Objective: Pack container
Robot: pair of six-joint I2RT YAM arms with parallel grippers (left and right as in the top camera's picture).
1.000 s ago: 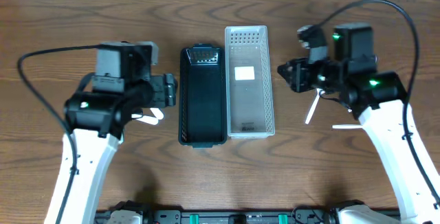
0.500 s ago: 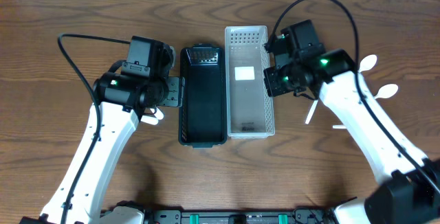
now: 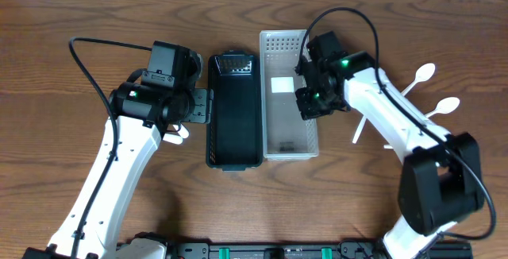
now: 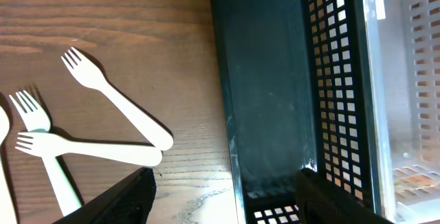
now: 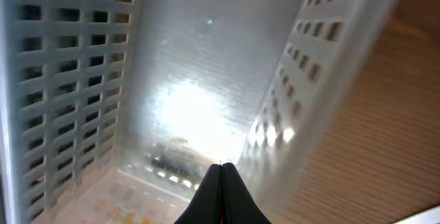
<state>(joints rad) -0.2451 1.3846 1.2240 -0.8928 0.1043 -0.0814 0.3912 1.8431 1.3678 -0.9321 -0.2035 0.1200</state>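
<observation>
A black slotted container (image 3: 234, 124) and a clear white slotted container (image 3: 282, 132) stand side by side at the table's middle, both empty. My left gripper (image 3: 198, 106) is open and hovers above the black container's left wall (image 4: 227, 114); the left wrist view shows its fingers (image 4: 230, 198) either side of it. Three white forks (image 4: 117, 107) lie on the wood just left of it. My right gripper (image 3: 308, 104) is shut and empty, over the inside of the white container (image 5: 69, 80) by its right wall, fingertips (image 5: 221, 179) pressed together.
Two white spoons (image 3: 425, 73) (image 3: 446, 106) lie at the right. A white utensil (image 3: 359, 128) lies on the wood just right of the white container. The forks show small beside my left arm (image 3: 178, 134).
My right arm has swung left from the table's right side to over the white container. My left arm came down a little over the black container's edge, then held still.
</observation>
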